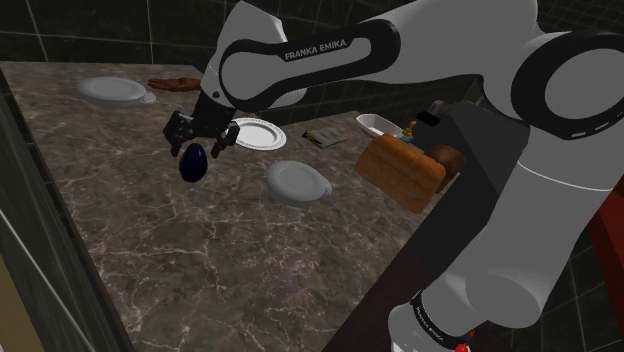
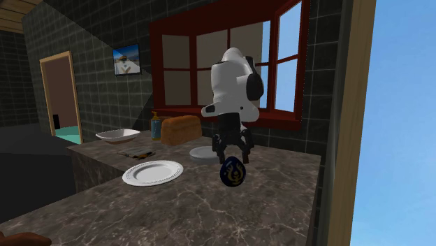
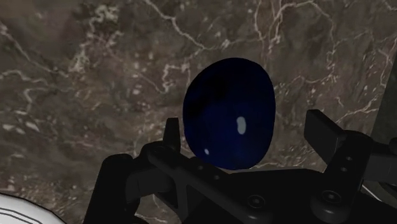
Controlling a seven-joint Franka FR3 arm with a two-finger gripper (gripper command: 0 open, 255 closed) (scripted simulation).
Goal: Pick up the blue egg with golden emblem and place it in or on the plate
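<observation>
Dark veined stone tabletop (image 1: 220, 270) (image 2: 209, 210) under black tiled walls, red-framed window (image 2: 230, 63) behind the white arm (image 1: 300, 60). Upright on the stone, a dark blue egg (image 1: 194, 162) (image 2: 233, 172) (image 3: 229, 114) with a golden emblem on its side. Directly above it, jaws spread open, black fingers (image 3: 324, 130) flanking the egg's top, a clear gap at one finger. Near the egg but apart from it, toward the second exterior view's left, a white plate (image 1: 258, 133) (image 2: 152, 172). Farther back, a shallow grey dish (image 1: 297, 181) (image 2: 202, 152) and a brown loaf (image 1: 400, 172) (image 2: 180, 128).
</observation>
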